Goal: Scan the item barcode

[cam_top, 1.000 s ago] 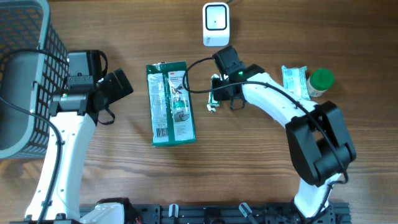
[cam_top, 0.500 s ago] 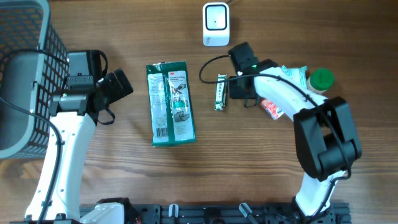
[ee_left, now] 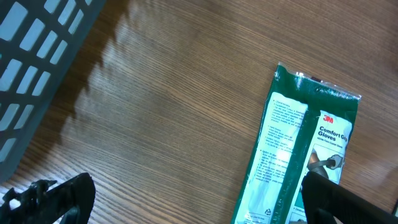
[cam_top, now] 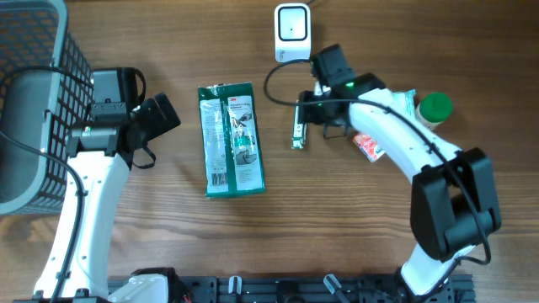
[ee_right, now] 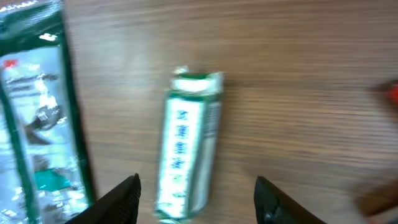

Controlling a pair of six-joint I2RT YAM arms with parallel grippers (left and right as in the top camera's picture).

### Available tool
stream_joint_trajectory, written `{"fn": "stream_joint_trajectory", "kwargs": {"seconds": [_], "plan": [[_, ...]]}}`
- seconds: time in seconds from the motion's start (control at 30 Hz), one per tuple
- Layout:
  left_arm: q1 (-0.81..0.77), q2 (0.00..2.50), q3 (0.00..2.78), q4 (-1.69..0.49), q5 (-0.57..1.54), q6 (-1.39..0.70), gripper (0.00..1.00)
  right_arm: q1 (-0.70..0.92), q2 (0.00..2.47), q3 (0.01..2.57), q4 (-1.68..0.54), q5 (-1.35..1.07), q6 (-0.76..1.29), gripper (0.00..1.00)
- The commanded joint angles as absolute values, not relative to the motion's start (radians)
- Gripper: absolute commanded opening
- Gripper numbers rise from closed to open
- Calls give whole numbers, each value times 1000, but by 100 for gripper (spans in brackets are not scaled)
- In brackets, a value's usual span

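Note:
A small green-and-white packet (cam_top: 298,124) lies flat on the wooden table just below the white scanner (cam_top: 291,32). In the right wrist view the packet (ee_right: 189,149) sits between the spread fingers of my right gripper (ee_right: 198,200), with a gap on each side. From overhead, that open right gripper (cam_top: 313,108) hovers right beside the packet. A green glove pack (cam_top: 231,139) lies left of centre. My left gripper (cam_top: 160,118) stands wide open to its left; in the left wrist view one fingertip (ee_left: 339,202) overlaps the glove pack (ee_left: 292,162).
A grey plastic basket (cam_top: 34,93) fills the far left. A red packet (cam_top: 368,146), a pale green pouch (cam_top: 398,105) and a green-capped bottle (cam_top: 435,107) lie to the right, partly under the right arm. The right arm's cable loops past the right wrist.
My right gripper has let go of the small packet, which now lies on the table. Its jaws have spread and the arm has drawn back toward the scanner. The left arm is still.

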State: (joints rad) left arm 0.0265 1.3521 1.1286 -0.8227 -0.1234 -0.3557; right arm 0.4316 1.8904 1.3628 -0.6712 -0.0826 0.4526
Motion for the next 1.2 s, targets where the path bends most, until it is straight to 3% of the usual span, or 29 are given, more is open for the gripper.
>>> {"fn": "stream_joint_trajectory", "kwargs": {"seconds": [0.0, 0.2, 1.17], "plan": [[31, 1354, 1134, -820, -132, -344, 100, 522, 1906, 1351, -651, 9, 525, 58], [31, 1354, 1134, -821, -133, -344, 100, 596, 1945, 1348, -656, 163, 527, 58], [31, 1354, 1134, -821, -133, -344, 100, 597, 1988, 1348, -670, 138, 580, 60]]}}
